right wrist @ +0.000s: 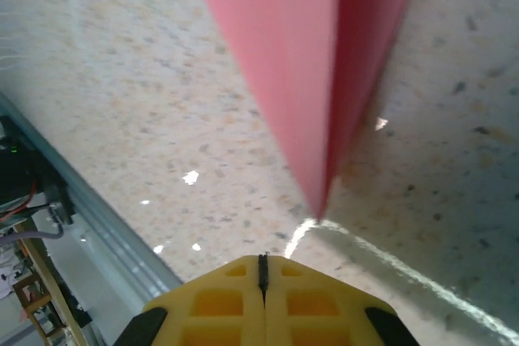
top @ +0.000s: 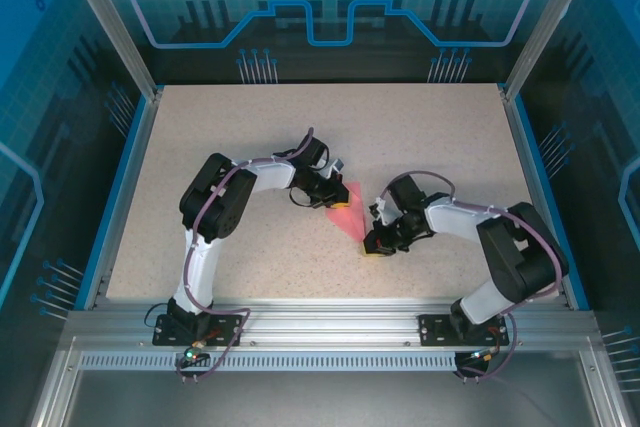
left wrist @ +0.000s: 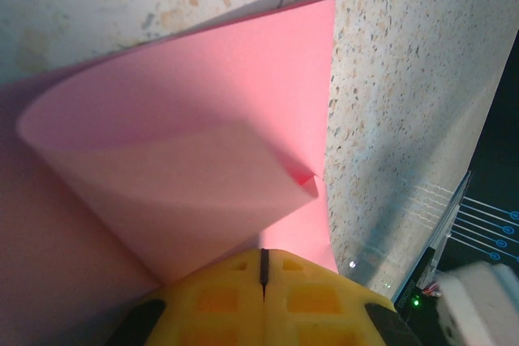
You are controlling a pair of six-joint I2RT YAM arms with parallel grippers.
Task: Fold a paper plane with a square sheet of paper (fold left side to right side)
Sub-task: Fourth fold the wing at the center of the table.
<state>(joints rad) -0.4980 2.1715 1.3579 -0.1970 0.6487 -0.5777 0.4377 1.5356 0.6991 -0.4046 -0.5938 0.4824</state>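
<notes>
- From the camera above, the pink paper [top: 345,209] lies near the middle of the speckled surface [top: 250,127], folded into a narrow wedge.
- Its long axis runs on a slant. The wide end is up and to the left, and the sharp tip points down and to the right, towards the near edge.
- The left claw [top: 335,190] sits at the wide end and the right claw [top: 375,244] sits at the tip.
- The left arm rises from its base at the near left, bends at a raised elbow and reaches right towards the centre. The right arm mirrors it, coming from the near right with its forearm stretched left.

- From the left wrist, the paper [left wrist: 186,143] curls up in a loose loop off the surface [left wrist: 405,79], with one flap arched over another and a small crease at the right.
- The yellow left claw [left wrist: 263,255] is pressed together with only a thin seam showing. The paper runs right up to its tips, but I cannot tell whether any of it is pinched.

- From the right wrist, the paper [right wrist: 316,62] comes down from the top as a slim wedge, and its tip points at the claw.
- The right claw [right wrist: 263,260] is pressed together and grips nothing. The paper's tip stops just ahead of it on the surface [right wrist: 122,79], with a small gap between.
</notes>
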